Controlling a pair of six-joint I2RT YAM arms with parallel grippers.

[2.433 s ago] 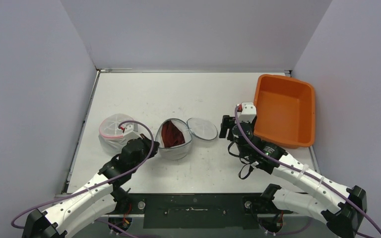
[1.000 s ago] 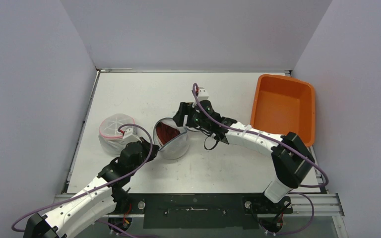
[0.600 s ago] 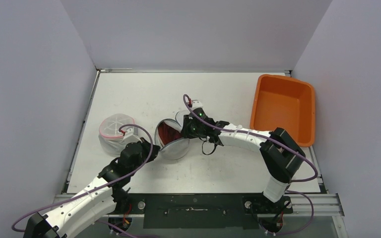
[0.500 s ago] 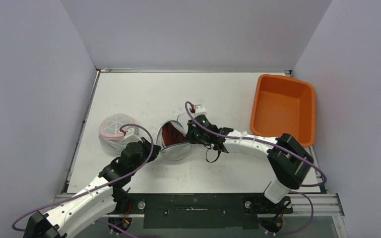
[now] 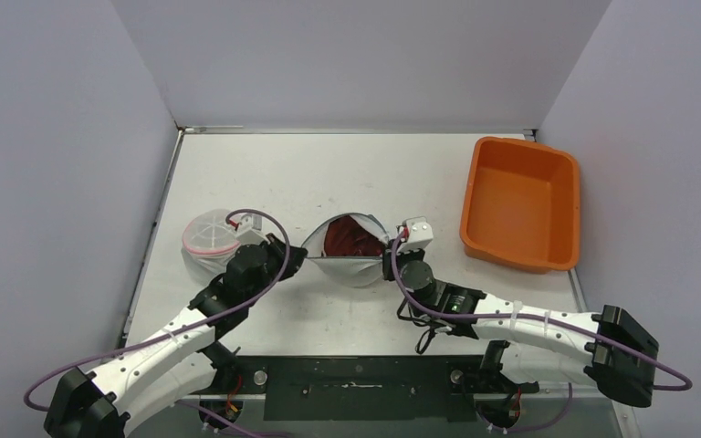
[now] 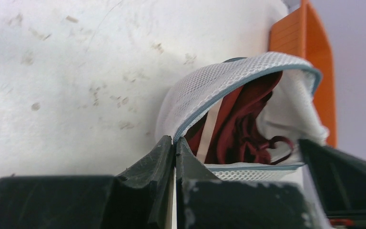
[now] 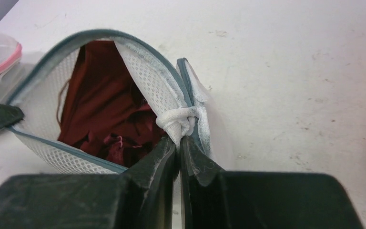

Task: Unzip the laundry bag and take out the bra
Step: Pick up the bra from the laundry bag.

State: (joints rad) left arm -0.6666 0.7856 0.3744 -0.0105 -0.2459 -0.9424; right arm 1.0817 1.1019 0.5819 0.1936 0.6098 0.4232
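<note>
While both arms lie low over the desk, the left arm reaches in from the left and the right arm from the right, so that their wrists face each other. The bag sits on the desk between the two pairs of jaws, with its mouth open. The left jaws are clenched on the grey-edged rim at the bag's left end. The right jaws are clenched on a bunched knot of white mesh at its right end. The dark red bra lies inside the bag, between both jaws and just past their tips. A second bag with pink trim lies to the left of the left jaws. An orange tub stands well beyond the right jaws.
</note>
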